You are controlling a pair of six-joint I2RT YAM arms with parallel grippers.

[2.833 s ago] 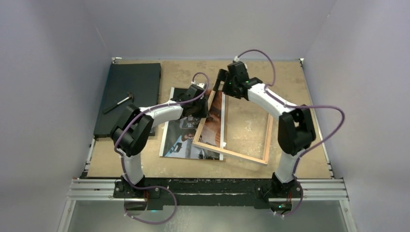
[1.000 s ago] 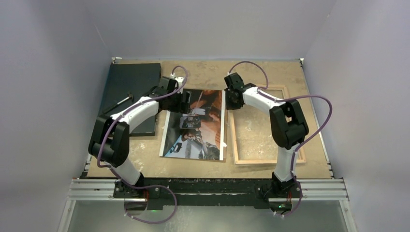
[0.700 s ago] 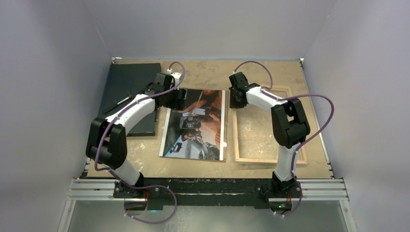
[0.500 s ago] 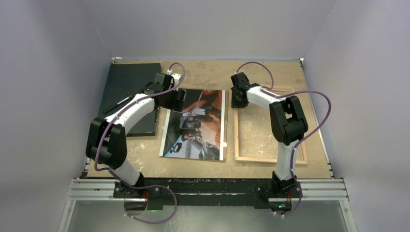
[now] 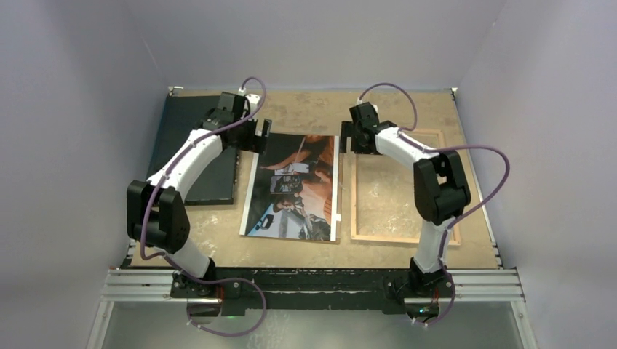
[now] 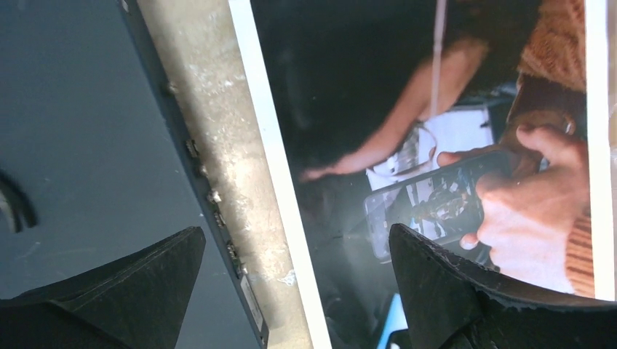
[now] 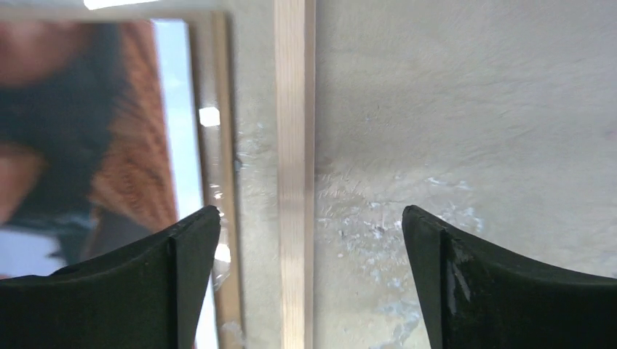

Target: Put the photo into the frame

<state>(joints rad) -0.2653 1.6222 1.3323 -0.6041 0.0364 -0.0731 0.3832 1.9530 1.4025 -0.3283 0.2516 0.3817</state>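
We see the frame (image 5: 354,203) just right of the photo (image 5: 295,189), probably staged for loading; left gripper (image 5: 260,135) and right gripper (image 5: 348,138) hang wide open, empty, near the photo's far corners.

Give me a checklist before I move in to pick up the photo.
1. Photo flat, picture side up, nothing on it: ok.
2. Frame flat on table, wooden side up, apart from photo: ok.
3. Left gripper jaws open, empty, over photo's left edge: ok.
4. Right gripper jaws open, empty, over frame's rail nearest photo: ok.
5. Frame opening unobstructed, bare table showing: ok.
6. Photo edge liftable off table: cannot tell.
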